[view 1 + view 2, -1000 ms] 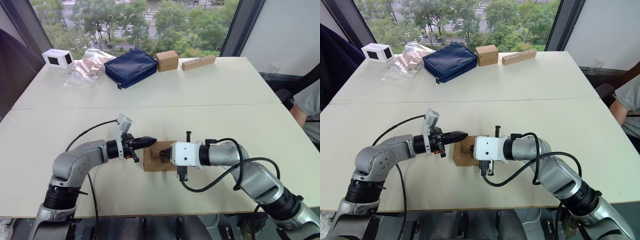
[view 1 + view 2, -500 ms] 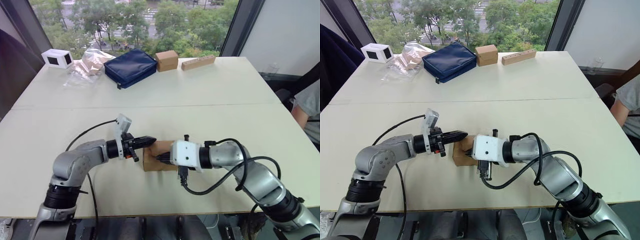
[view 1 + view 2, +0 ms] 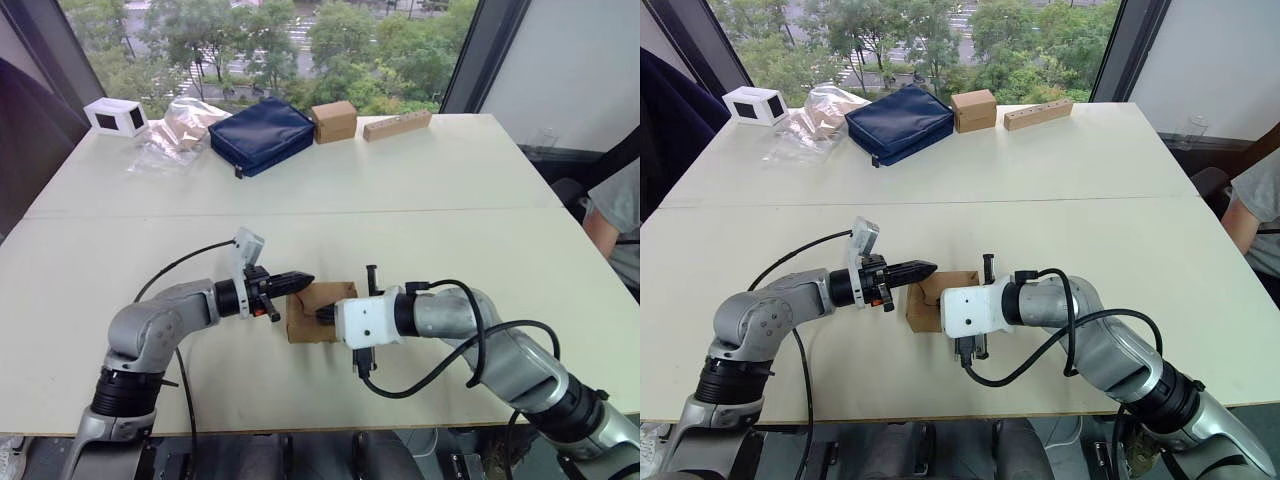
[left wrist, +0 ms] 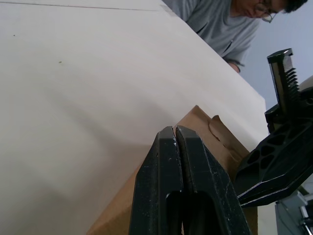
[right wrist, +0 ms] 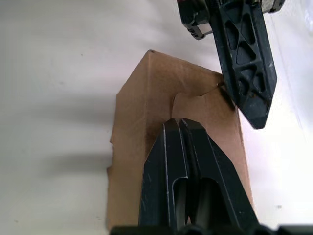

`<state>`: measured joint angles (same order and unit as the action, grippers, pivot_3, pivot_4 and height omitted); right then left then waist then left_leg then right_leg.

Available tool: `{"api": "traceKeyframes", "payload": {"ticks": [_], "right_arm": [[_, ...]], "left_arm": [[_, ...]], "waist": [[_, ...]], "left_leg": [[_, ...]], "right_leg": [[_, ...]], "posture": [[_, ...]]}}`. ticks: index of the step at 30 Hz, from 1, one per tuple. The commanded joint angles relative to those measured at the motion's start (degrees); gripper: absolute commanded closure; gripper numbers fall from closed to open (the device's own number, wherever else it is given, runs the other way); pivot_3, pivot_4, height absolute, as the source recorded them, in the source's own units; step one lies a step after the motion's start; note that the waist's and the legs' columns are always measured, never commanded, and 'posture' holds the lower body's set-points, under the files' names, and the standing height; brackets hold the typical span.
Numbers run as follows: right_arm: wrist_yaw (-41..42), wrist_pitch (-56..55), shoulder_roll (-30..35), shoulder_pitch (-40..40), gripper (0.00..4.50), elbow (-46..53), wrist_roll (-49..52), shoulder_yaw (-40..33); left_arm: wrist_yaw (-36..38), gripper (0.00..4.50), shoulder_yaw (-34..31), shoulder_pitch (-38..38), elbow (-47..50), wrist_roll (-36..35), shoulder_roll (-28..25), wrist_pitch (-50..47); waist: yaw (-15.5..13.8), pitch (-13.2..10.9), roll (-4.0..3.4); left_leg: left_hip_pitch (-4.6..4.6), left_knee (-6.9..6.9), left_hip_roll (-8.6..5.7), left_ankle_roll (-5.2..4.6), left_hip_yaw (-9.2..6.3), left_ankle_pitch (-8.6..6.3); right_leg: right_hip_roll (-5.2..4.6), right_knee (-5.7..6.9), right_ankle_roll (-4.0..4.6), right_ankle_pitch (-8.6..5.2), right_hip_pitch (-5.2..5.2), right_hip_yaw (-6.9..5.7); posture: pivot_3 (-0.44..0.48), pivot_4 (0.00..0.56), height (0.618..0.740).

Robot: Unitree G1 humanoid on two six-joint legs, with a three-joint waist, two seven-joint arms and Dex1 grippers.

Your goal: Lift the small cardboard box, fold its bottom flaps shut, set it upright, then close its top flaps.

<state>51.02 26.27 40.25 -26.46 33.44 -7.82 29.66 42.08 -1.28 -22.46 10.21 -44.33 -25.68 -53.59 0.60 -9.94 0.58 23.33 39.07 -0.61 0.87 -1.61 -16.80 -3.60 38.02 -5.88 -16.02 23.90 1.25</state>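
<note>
Pale cream surface [image 3: 420, 180] under daylight; beyond its far edge, a dark-framed window [image 3: 300, 40] onto green trees

plain brown small cardboard box [image 3: 312, 312], navy pouch [image 3: 262, 134]

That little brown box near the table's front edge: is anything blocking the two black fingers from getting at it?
Nothing visible does. The left gripper and right gripper, fingers pressed together, are already at the small cardboard box from opposite sides. The other items lie far off at the table's back edge.
</note>
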Motion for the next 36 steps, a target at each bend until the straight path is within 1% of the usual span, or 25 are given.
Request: {"api": "traceKeyframes", "payload": {"ticks": [1,3,7,13,19,28,32,36], "right_arm": [[0.10,1.66,-0.87,0.27,4.50,0.50,0.54,-1.88],[0.23,5.66,-3.59,0.96,4.50,2.97,5.75,-5.08],[0.67,10.48,-5.25,0.80,4.50,5.86,10.57,-8.58],[1.19,10.53,-2.29,0.73,4.50,7.31,10.56,-9.20],[1.28,11.27,-1.01,1.01,4.50,8.85,11.03,-7.79],[-1.33,9.32,-0.83,0.28,4.50,5.61,5.53,-3.49],[-2.53,10.45,-1.97,0.02,4.50,4.38,4.59,-3.11],[-2.81,10.55,-1.71,-0.02,4.50,3.28,3.34,-2.51]], "left_arm": [[0.19,4.47,-1.04,-0.30,1.32,-1.00,-0.22,-0.22],[0.63,4.47,-0.96,-0.31,1.68,-1.03,-0.84,-0.28],[1.76,4.47,-0.80,-0.10,2.51,-0.74,-2.62,-0.13],[3.05,4.47,-0.78,1.35,6.58,-1.21,-5.59,0.13],[1.84,4.47,-0.89,2.13,7.95,-1.29,-5.22,0.06],[-0.22,4.47,-1.17,2.19,6.61,-1.33,-2.81,0.19],[-0.71,4.47,-1.14,2.18,6.42,-1.52,-2.19,0.16],[-1.18,4.47,-1.51,1.96,5.87,-1.72,-1.61,0.21]], "waist": [[0.01,0.00,0.00],[0.03,0.00,0.00],[0.05,0.00,0.00],[0.03,0.00,0.00],[0.03,0.00,0.00],[0.04,0.00,0.00],[0.04,0.00,0.00],[0.03,0.00,0.00]], "left_leg": [[0.00,0.00,0.00,0.00,0.00,0.00],[0.00,0.00,0.00,0.00,0.00,0.00],[0.00,0.00,0.01,0.00,-0.01,0.00],[0.01,-0.02,0.00,0.00,-0.02,0.00],[0.01,-0.02,0.01,0.00,-0.03,0.00],[0.01,-0.02,0.00,0.00,-0.03,0.00],[0.01,-0.02,0.00,0.00,-0.02,0.00],[0.01,-0.02,0.00,0.00,-0.03,0.00]], "right_leg": [[0.00,0.00,0.00,0.00,0.00,0.00],[0.00,0.00,0.00,0.00,0.00,0.00],[0.00,0.00,0.00,0.00,0.00,0.00],[-0.02,-0.01,0.00,0.00,0.00,0.00],[-0.03,-0.02,0.00,0.00,0.00,0.00],[-0.01,-0.02,0.00,0.00,0.00,-0.01],[0.00,-0.02,0.00,0.00,0.01,-0.01],[-0.01,-0.02,0.00,0.00,0.00,-0.01]], "posture": [[0.000,0.150,0.740],[0.000,0.150,0.740],[0.000,0.150,0.740],[0.000,0.150,0.740],[0.000,0.150,0.740],[0.000,0.150,0.740],[0.000,0.150,0.740],[0.000,0.150,0.740]]}}
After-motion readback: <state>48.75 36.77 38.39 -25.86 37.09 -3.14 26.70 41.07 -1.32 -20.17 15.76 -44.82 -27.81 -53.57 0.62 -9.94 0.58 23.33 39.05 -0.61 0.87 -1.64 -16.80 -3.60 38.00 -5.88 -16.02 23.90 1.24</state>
